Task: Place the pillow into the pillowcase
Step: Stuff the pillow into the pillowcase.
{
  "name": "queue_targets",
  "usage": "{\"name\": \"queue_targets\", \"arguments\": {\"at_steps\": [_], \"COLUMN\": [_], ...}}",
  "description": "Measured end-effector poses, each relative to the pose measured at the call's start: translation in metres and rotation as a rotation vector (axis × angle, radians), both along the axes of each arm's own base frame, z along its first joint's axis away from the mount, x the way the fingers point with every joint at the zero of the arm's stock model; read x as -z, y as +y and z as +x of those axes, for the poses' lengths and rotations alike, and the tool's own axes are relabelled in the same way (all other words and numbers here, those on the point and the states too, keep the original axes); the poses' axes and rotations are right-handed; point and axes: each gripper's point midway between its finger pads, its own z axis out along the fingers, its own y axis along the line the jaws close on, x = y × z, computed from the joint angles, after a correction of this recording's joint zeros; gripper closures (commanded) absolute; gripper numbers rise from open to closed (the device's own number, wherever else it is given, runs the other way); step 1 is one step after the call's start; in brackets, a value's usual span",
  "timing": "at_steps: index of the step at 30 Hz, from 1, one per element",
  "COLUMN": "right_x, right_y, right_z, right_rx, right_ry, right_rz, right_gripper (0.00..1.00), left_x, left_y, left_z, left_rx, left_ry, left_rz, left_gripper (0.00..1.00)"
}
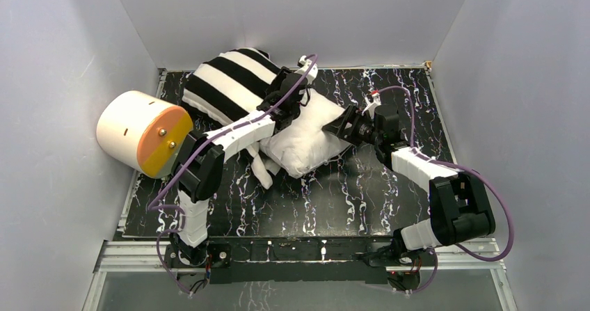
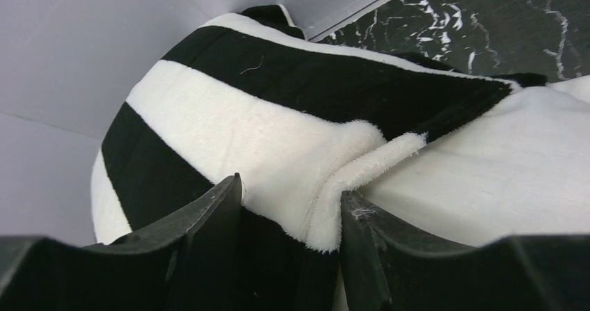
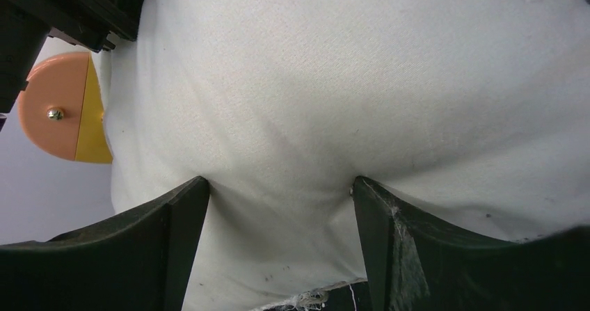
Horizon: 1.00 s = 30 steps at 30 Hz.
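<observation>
The black and white striped pillowcase [image 1: 226, 81] lies bunched at the back left of the table. The white pillow [image 1: 313, 133] sticks out of its mouth toward the middle, with its far end hidden inside. My left gripper [image 1: 291, 95] is at the mouth on top. In the left wrist view it [image 2: 292, 186] is closing on the pillowcase's fuzzy white hem [image 2: 362, 168], with the pillow [image 2: 501, 165] to the right. My right gripper [image 1: 339, 124] is at the pillow's right end. In the right wrist view it [image 3: 280, 180] is open around a bulge of the pillow [image 3: 334, 81].
A cream cylinder with an orange and yellow face [image 1: 142, 131] lies at the left wall; it also shows in the right wrist view [image 3: 66, 113]. Grey walls close in the back and sides. The black marbled tabletop [image 1: 334, 200] lies bare in front of the pillow.
</observation>
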Motion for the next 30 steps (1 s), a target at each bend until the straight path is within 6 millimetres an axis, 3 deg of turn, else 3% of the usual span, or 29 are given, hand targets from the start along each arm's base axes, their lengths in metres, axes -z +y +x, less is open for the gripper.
{"name": "queue_targets", "arguments": {"at_steps": [5,6,8,9,12,14,18,21,22,25,30], "right_x": [-0.002,-0.001,0.001,0.002,0.004,0.006,0.019,0.024,0.023,0.018,0.022], "right_y": [0.002,0.002,0.003,0.004,0.015,0.026,0.053,0.069,0.073,0.091,0.117], "right_z": [-0.001,-0.001,-0.004,-0.005,-0.013,-0.016,-0.007,0.004,0.006,0.013,0.021], "right_rx": [-0.005,-0.005,-0.006,-0.009,-0.030,-0.048,-0.069,-0.068,-0.068,-0.080,-0.069], "right_ry": [-0.004,-0.003,0.002,0.003,0.001,-0.004,-0.013,-0.055,-0.073,-0.162,-0.233], "right_rz": [0.021,0.025,0.030,0.031,0.041,0.061,0.137,0.200,0.220,0.294,0.330], "right_gripper": [0.19,0.19,0.17,0.15,0.14,0.21,0.47,0.67,0.72,0.79,0.79], "left_x": [0.006,0.009,0.019,0.025,0.037,0.038,0.013,-0.016,-0.024,-0.035,-0.015], "left_y": [0.013,0.014,0.015,0.014,0.003,-0.011,-0.048,-0.067,-0.070,-0.080,-0.094], "left_z": [0.007,0.009,0.018,0.021,0.024,0.017,-0.026,-0.083,-0.093,-0.115,-0.128], "left_rx": [-0.036,-0.043,-0.058,-0.059,-0.029,0.020,0.160,0.274,0.293,0.324,0.332], "left_ry": [0.018,0.025,0.045,0.060,0.122,0.181,0.242,0.288,0.295,0.324,0.386], "left_rz": [0.036,0.037,0.036,0.034,0.039,0.008,-0.223,-0.467,-0.519,-0.656,-0.797], "left_gripper": [0.40,0.52,0.94,1.00,1.00,1.00,1.00,1.00,1.00,1.00,1.00]}}
